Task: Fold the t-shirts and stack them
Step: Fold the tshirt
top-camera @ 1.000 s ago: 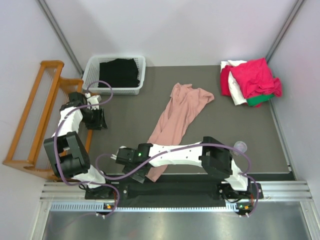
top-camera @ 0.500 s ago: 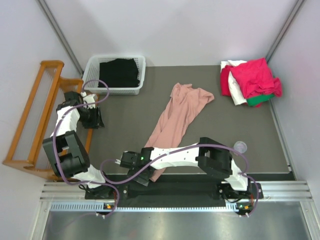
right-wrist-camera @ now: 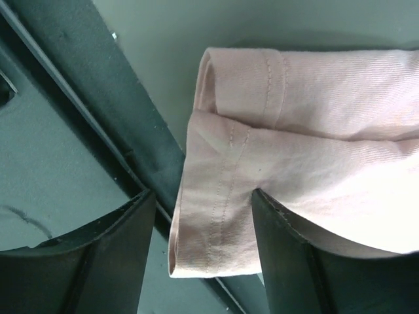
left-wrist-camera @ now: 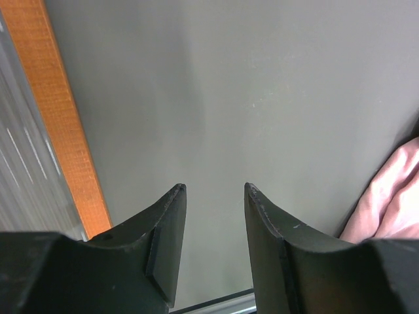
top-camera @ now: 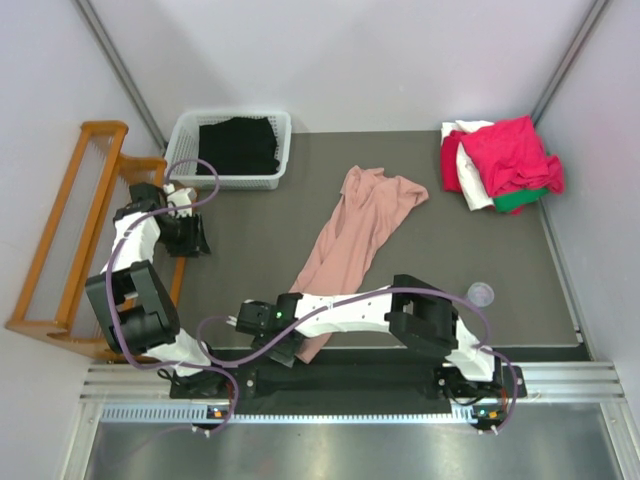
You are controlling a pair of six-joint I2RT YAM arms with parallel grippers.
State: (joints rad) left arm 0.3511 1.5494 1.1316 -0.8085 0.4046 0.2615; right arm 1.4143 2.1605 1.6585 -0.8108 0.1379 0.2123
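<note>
The dusty-pink t-shirt (top-camera: 358, 230) lies bunched in a long diagonal strip across the grey table. Its lower end reaches the near edge. My right gripper (top-camera: 295, 348) is at that lower end. In the right wrist view my right gripper (right-wrist-camera: 201, 193) is open, and the shirt's stitched hem (right-wrist-camera: 222, 209) lies between its spread jaws, not pinched. My left gripper (top-camera: 192, 243) is far left by the wooden rack; in the left wrist view my left gripper (left-wrist-camera: 214, 186) is open and empty over bare table. A crimson-pink shirt (top-camera: 512, 152), a white one (top-camera: 468, 178) and a green one (top-camera: 522, 201) are piled at the back right.
A white basket (top-camera: 282, 150) holding black cloth stands at the back left. An orange wooden rack (top-camera: 70, 230) runs along the left side, and also shows in the left wrist view (left-wrist-camera: 62, 131). A small clear cup (top-camera: 481, 292) sits at the right near the front.
My right gripper has lowered a little toward the table at the shirt's lower end. My left gripper has edged slightly toward the rack. The shirt has not moved.
</note>
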